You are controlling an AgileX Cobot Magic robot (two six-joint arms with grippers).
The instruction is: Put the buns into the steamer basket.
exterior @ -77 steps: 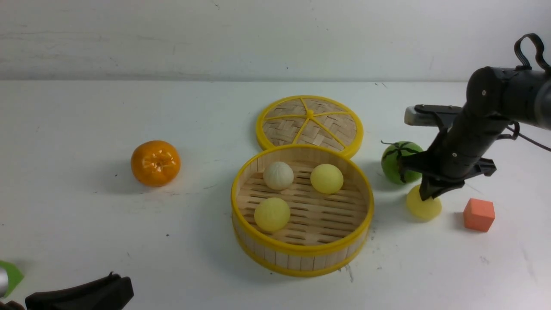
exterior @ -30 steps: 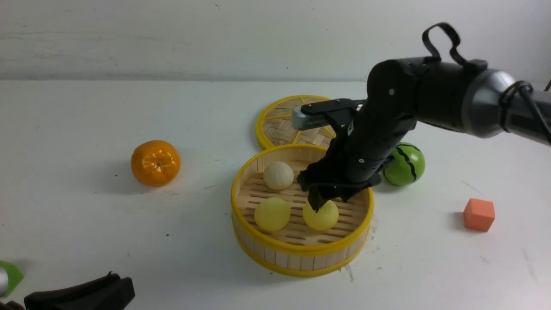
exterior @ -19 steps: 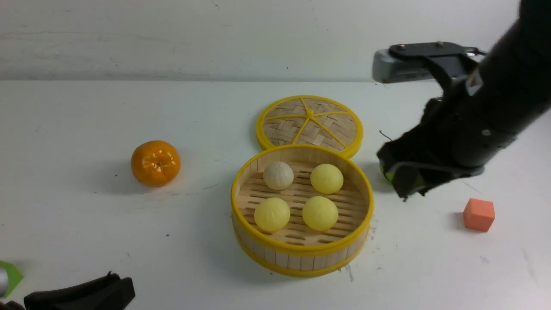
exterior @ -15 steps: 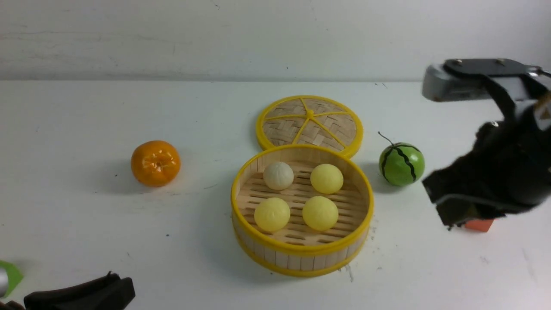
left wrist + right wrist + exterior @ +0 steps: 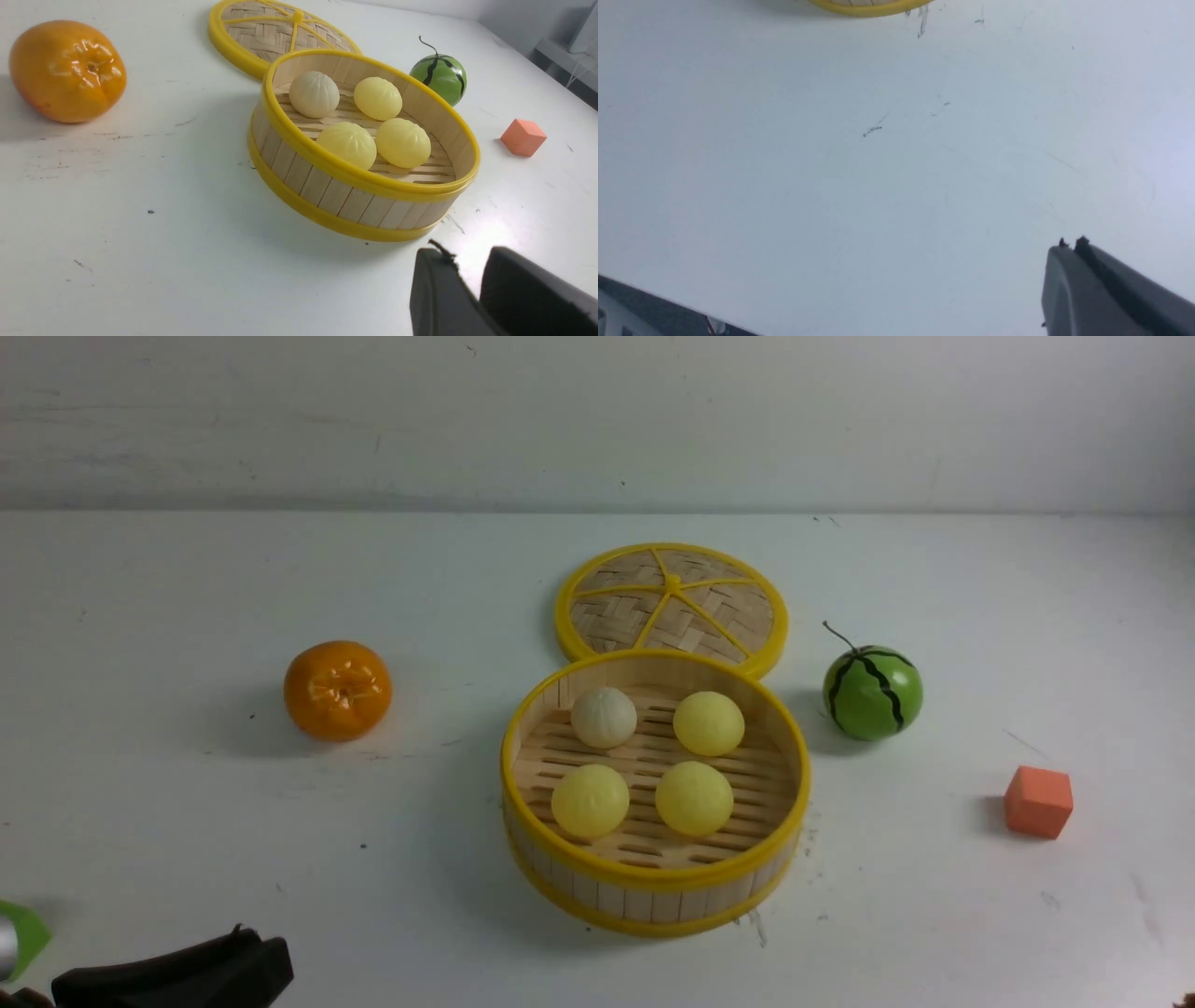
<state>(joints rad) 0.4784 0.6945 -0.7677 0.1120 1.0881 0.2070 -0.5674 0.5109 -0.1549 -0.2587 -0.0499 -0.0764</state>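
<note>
The steamer basket (image 5: 653, 877) stands mid-table with all the buns on its slatted floor. The off-white bun (image 5: 604, 717) and a yellow bun (image 5: 709, 722) lie at the back. Two more yellow buns (image 5: 590, 800) (image 5: 694, 798) lie in front. My left gripper (image 5: 467, 261) hovers low near the table's front left, short of the basket (image 5: 327, 186). Its jaws stand slightly open with nothing between them. My right gripper (image 5: 1070, 242) is shut and empty over bare table, and only a sliver of the basket's rim (image 5: 868, 4) shows beyond it. The right arm is outside the front view.
The woven lid (image 5: 671, 607) lies flat behind the basket. An orange (image 5: 337, 690) sits to the left, a green striped watermelon ball (image 5: 872, 692) to the right, and an orange cube (image 5: 1038, 801) further right. A wall closes the table's far edge.
My right gripper carried the last yellow bun from beside the watermelon ball into the basket and let it go. It then withdrew right, out of the front view, and shut. The left arm stayed put.
</note>
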